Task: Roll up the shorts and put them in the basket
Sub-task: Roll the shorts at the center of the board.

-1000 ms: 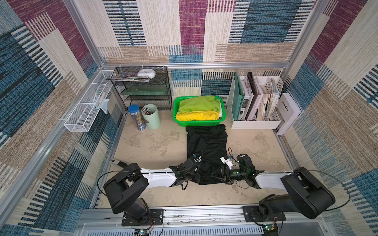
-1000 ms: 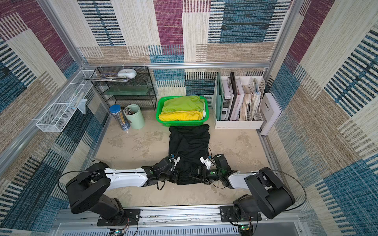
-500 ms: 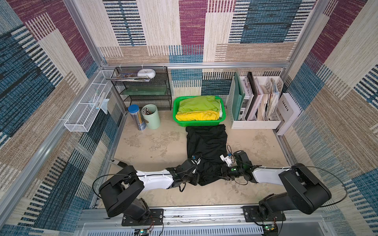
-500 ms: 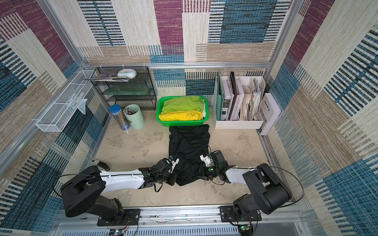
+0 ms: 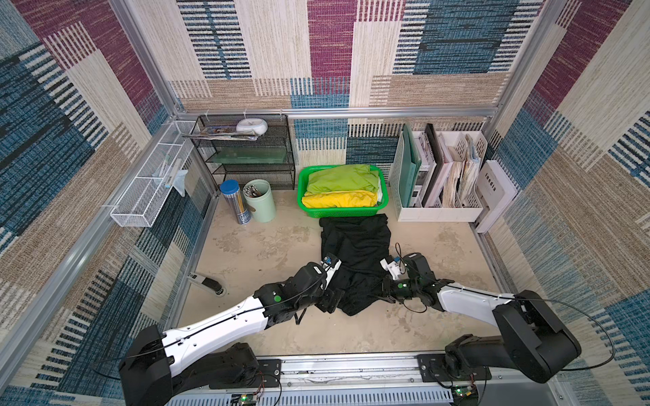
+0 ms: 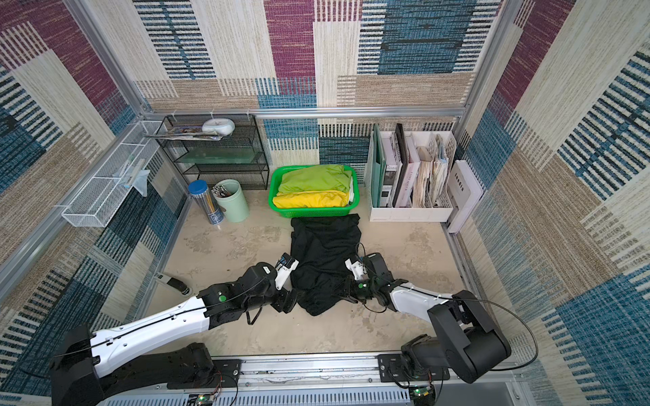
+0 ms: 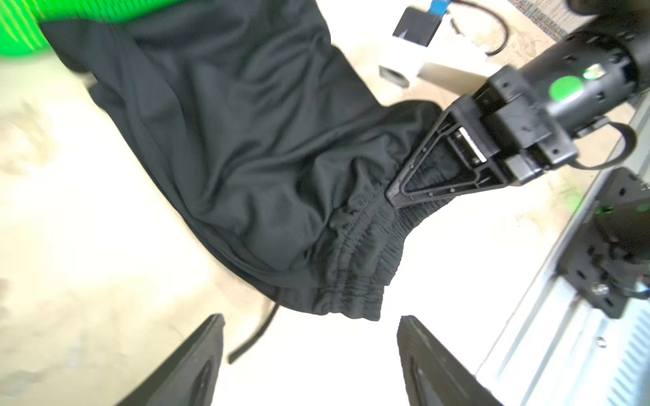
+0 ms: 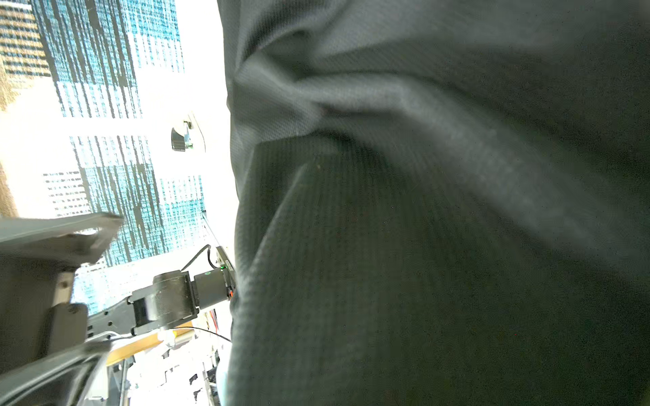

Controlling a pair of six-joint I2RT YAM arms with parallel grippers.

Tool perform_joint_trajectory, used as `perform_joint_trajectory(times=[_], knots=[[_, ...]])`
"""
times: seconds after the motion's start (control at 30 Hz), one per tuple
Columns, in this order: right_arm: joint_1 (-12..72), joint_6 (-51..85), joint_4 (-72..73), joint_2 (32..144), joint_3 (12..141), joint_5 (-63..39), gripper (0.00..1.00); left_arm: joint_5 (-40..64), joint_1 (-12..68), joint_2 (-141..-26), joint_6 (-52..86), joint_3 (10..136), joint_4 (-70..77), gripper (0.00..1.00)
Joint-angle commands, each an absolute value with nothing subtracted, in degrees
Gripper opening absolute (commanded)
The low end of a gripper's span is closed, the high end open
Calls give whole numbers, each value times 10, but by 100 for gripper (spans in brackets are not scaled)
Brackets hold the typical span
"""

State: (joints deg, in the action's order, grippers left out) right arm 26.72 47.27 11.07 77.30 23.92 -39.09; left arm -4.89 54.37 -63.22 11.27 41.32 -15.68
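Looking down on the shorts (image 5: 355,253), spread lengthwise on the desk (image 5: 267,253), far edge just beside the green basket (image 5: 343,211), gathered waistband (image 7: 362,246) bunched at the near end. Spot the right end effector (image 7: 395,195): clamped onto that waistband, tips buried in the elastic. Now the left end effector (image 7: 310,321): gaping wide, holding nothing, poised just short of the waistband's free corner.

Looks like the set-up for the first turn of the roll, needing a second grip first. So: bring the left in low over the desk and take the full thickness of the elastic, not just the top layer. Match the right's depth of bite to keep the edge square. Mind the drawstring (image 7: 253,337) trailing on the desk beside one left finger; tuck it inside or risk a loose tail. Then lift only slightly, turn both corners over together toward the basket, press flat, re-grip, repeat. Go evenly. Probably slippery mesh, quick to skew or spring open under a lopsided pull.
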Motion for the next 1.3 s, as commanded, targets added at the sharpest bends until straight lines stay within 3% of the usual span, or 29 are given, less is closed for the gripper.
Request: perform_joint_trajectory(times=[0.0, 0.07, 0.27, 0.53, 1.27], knots=[[268, 500, 128, 766, 247, -391, 0, -138, 585, -636, 15, 415, -164, 91], [268, 510, 134, 758, 247, -389, 0, -183, 624, -647, -35, 413, -148, 99], [268, 534, 144, 740, 237, -376, 0, -285, 711, -709, -121, 413, -62, 99], [268, 553, 151, 716, 214, -371, 0, -341, 755, -815, -207, 428, 87, 100], [267, 554, 160, 698, 200, -365, 0, -358, 735, -985, -240, 427, 221, 100]])
